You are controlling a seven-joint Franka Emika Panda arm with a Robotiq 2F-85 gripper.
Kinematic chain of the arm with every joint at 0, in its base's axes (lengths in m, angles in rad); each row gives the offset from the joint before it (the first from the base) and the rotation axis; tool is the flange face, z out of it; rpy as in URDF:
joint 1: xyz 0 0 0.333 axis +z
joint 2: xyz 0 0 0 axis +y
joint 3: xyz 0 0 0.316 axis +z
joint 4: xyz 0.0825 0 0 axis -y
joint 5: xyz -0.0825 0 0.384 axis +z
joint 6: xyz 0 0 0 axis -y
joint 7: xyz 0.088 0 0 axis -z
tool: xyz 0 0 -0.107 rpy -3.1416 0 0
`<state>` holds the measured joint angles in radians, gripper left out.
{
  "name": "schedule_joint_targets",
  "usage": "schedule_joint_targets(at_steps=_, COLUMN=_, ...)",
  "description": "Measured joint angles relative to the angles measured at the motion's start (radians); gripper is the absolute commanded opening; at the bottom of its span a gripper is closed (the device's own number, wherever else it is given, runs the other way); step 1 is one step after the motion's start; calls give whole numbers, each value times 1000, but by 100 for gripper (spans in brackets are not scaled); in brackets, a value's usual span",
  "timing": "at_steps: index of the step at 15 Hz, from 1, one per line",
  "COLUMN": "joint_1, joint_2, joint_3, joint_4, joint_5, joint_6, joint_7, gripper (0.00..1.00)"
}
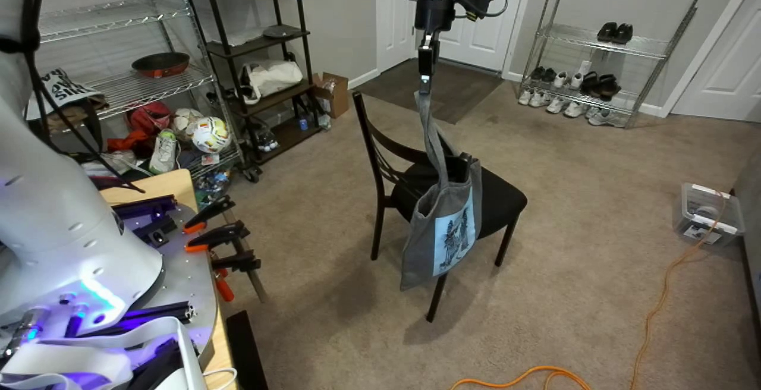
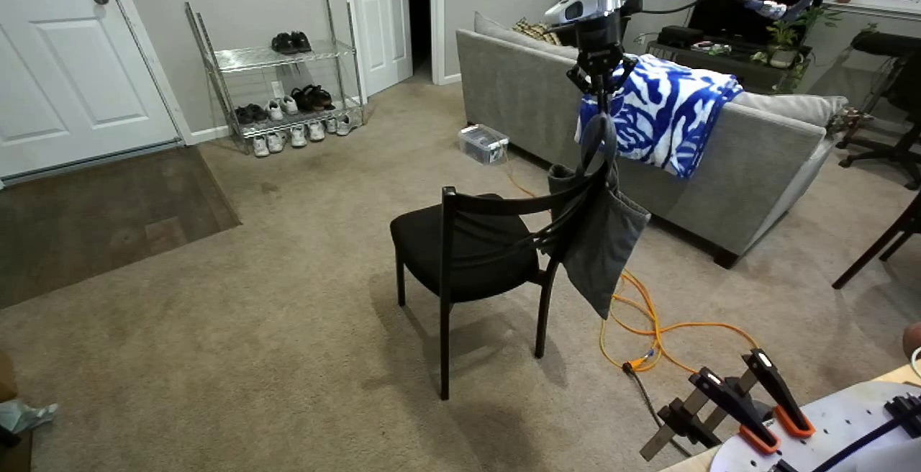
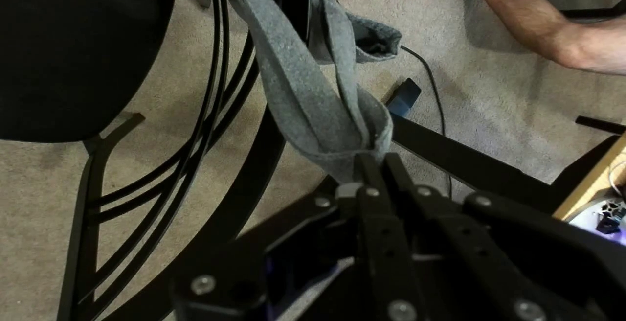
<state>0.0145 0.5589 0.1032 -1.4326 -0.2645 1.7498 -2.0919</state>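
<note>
The gripper (image 3: 376, 160) is pinched together on the strap (image 3: 313, 86) of the gray bag (image 1: 443, 229), which hangs at an upper corner of the chair back (image 2: 504, 206); whether the strap loops round that corner cannot be told. Good handling calls for a firm pinch, slow movement and loose fabric kept clear, so that nothing snags or tugs the chair (image 1: 502, 192).

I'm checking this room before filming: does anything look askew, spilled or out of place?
Yes, two things. The grey bag hangs tilted at the black chair, one bottom corner lower than the other, its strap pinched in the gripper. An orange cord lies in loose loops on the carpet, untidy and perhaps a trip hazard.
</note>
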Motion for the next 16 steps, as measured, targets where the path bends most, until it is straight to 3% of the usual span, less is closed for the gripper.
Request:
schedule_joint_targets(at_steps=3, joint_1=0, joint_2=0, joint_3=0, joint_4=0, joint_5=0, joint_6=0, joint_7=0, gripper=6)
schedule_joint_targets(at_steps=4, joint_1=0, joint_2=0, joint_3=0, joint_4=0, joint_5=0, joint_6=0, joint_7=0, gripper=31)
schedule_joint_targets(at_steps=7, joint_1=0, joint_2=2, joint_3=0, joint_4=0, joint_5=0, joint_6=-1, joint_7=0, gripper=44)
schedule_joint_targets(at_steps=15, joint_1=4, joint_2=13, joint_3=-1, joint_4=0, joint_5=0, joint_6=-1, joint_7=0, gripper=95)
schedule_joint_targets(at_steps=16, joint_1=4, joint_2=14, joint_3=-1, joint_4=0, joint_5=0, joint_6=-1, joint_7=0, gripper=78)
